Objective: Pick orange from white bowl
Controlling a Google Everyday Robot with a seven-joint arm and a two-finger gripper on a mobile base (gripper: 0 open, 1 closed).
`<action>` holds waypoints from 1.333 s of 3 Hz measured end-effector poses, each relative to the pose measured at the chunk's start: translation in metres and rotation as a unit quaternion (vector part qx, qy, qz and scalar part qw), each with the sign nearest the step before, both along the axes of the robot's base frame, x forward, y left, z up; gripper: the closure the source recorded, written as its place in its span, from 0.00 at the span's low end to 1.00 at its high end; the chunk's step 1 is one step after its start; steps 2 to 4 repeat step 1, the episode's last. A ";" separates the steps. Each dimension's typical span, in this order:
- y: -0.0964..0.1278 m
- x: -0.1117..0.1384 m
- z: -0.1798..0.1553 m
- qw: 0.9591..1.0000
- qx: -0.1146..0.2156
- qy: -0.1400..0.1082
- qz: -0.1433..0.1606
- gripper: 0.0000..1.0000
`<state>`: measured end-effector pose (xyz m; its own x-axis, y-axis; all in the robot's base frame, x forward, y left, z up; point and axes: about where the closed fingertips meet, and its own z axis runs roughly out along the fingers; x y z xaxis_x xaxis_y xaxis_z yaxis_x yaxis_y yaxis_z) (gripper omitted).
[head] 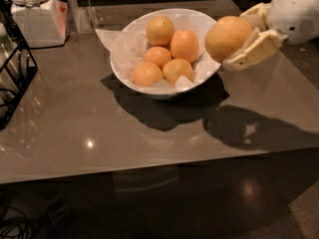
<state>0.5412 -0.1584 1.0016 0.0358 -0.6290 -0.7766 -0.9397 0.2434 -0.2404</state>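
Camera view: the gripper (239, 40) pinches the orange (227, 37) in midair beside the white bowl (130, 80).

Probably a kitchen: lidded jar (35, 16), wire rack (15, 78), counter (124, 143) under the gripper (239, 36).

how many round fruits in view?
6. Five smaller fruits in the white bowl: back, right, centre, front-left, front-right. The orange is held by the pincer, shut on it, at the bowl's right rim. Others could hide underneath.
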 end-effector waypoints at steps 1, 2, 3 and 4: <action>-0.008 -0.032 -0.004 1.000 0.020 -0.010 0.006 1.00; -0.008 -0.032 -0.004 1.000 0.020 -0.010 0.006 1.00; -0.008 -0.032 -0.004 1.000 0.020 -0.010 0.006 1.00; -0.008 -0.032 -0.004 1.000 0.020 -0.010 0.006 1.00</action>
